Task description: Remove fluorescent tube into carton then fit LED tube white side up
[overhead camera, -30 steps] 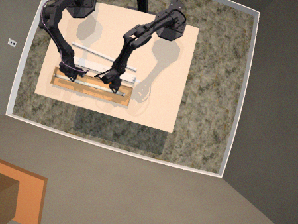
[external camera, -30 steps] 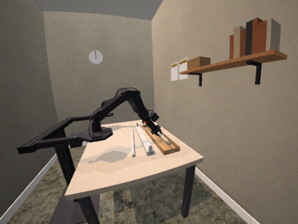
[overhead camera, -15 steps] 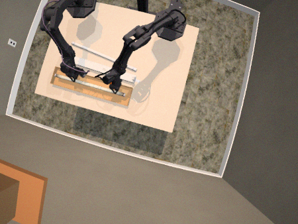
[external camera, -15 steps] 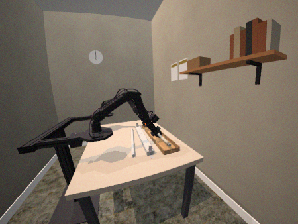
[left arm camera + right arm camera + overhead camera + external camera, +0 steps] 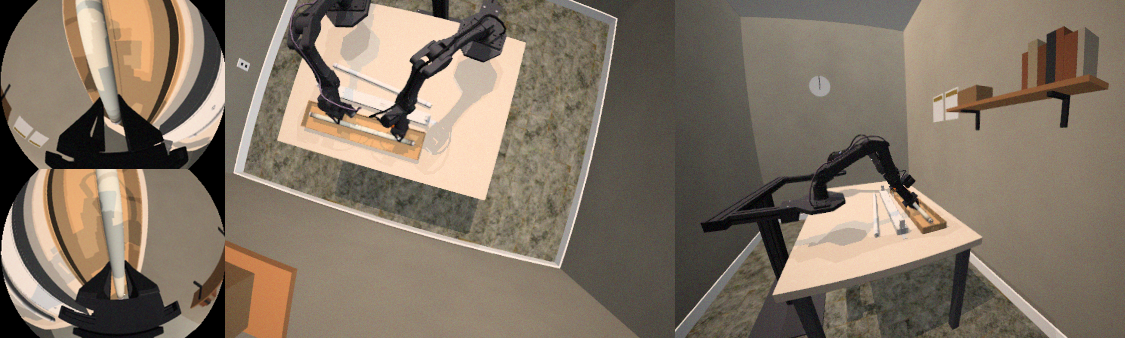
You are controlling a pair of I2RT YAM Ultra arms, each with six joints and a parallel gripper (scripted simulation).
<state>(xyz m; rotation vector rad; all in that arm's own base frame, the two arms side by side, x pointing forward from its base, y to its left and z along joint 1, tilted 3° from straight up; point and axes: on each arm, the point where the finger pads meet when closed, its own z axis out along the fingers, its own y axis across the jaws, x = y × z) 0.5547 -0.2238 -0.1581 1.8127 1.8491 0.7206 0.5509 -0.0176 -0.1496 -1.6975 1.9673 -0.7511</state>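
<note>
The old fluorescent tube (image 5: 370,132) (image 5: 930,219) (image 5: 92,41) (image 5: 113,225) lies lengthwise within the outline of the orange-brown carton (image 5: 421,146) (image 5: 935,228) (image 5: 132,23) (image 5: 77,192). Whether it touches the floor cannot be told. My left gripper (image 5: 398,138) (image 5: 913,204) (image 5: 109,98) is shut on the tube near its right end in the top view. My right gripper (image 5: 338,120) (image 5: 117,262) is shut on it toward the other end. The light fixture (image 5: 420,118) (image 5: 891,210) lies beside the carton, its middle partly hidden by the left arm. The LED tube (image 5: 370,80) (image 5: 876,215) lies on the bench beyond it.
The fixture runs close along the carton's robot side, with a lampholder (image 5: 902,224) standing up at its near end in the exterior view. The bench edge runs beyond the carton's other side. A wall shelf (image 5: 1025,93) hangs higher up.
</note>
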